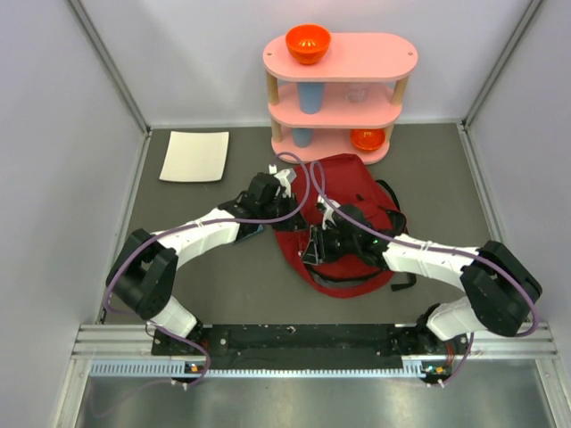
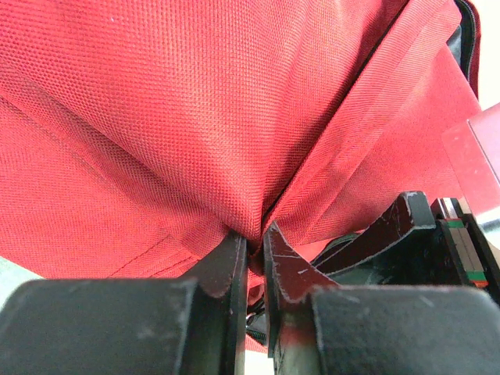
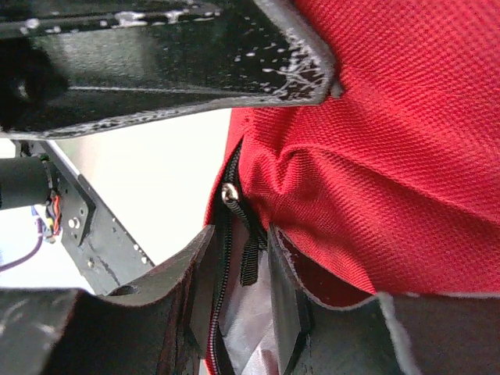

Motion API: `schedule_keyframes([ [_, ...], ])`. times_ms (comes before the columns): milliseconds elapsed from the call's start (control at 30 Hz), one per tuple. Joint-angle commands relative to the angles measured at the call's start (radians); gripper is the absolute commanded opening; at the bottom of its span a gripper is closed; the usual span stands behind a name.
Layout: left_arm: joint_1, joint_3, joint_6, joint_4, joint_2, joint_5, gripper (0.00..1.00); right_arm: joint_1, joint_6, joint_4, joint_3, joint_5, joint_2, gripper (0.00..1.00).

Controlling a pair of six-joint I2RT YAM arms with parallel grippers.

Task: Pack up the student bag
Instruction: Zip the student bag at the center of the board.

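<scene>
On the table (image 1: 223, 276), left pincer (image 2: 254, 241) clamps student bag (image 2: 195, 117) fabric.

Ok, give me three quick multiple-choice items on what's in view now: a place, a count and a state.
1. Where is the white sheet? A left of the pink shelf B on its top tier C on its bottom tier
2. How many orange bowls are on the shelf? A one B two C three
3. The left gripper is A wide open B pinching the student bag C holding a cup
A: it lies flat at the back left. B: one on top, one at the bottom. B: red fabric is clamped between its jaws.
</scene>
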Motion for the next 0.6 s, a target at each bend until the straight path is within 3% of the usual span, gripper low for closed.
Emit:
schedule_keyframes([
  [0,-0.001,0.035,-0.004,0.037,-0.048,0.045,0.03,0.01,-0.026,0.073,0.012,-0.055,0.009,0.33],
  [367,-0.001,0.035,-0.009,0.043,-0.056,0.059,0.02,0.011,-0.025,0.034,0.045,0.01,0.047,0.31],
  [433,-0.001,0.035,-0.01,0.043,-0.056,0.057,0.02,0.011,-0.019,0.043,0.045,0.001,0.046,0.24],
  [533,-0.001,0.034,-0.01,0.045,-0.056,0.057,0.02,0.01,-0.019,0.054,0.044,-0.027,0.039,0.0],
  [567,-0.001,0.032,-0.009,0.045,-0.057,0.053,0.02,0.011,-0.02,0.055,0.041,-0.039,0.026,0.0],
])
